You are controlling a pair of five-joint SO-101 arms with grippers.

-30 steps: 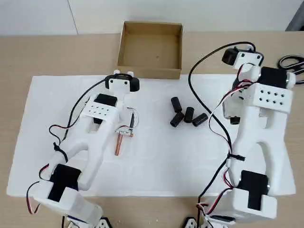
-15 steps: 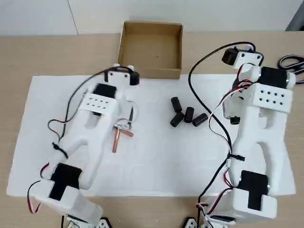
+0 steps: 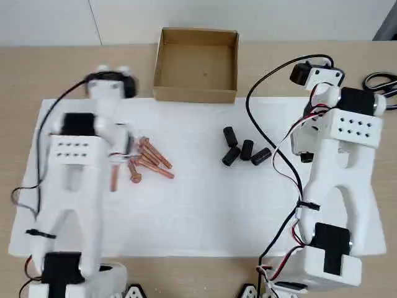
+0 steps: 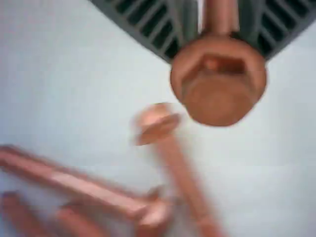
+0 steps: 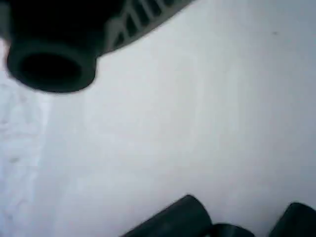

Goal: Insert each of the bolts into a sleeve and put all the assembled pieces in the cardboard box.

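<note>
The left pincer is closed narrowly on a copper-coloured metal bolt, gripping the shank so that the flanged hexagonal head points away from the ribbed dark jaws. From the high view this bolt hangs over the left part of the white foam sheet, just left of the loose copper bolts. They lie in a small fan-shaped cluster on the sheet, some touching or crossing each other. In the left wrist view the loose bolts are blurred beneath the held one.

The right pincer grips a short black cylindrical sleeve, its hollow end facing outward past the jaw. It hangs over the right side of the sheet, near the loose black sleeves. Four of these lie close together around the sheet's middle, between the two arms. The nearest of them sits just left of the right pincer but apart from it.

The open brown cardboard box stands on the pale wooden bench at the far edge of the sheet, beyond both clusters and well apart from either pincer.
</note>
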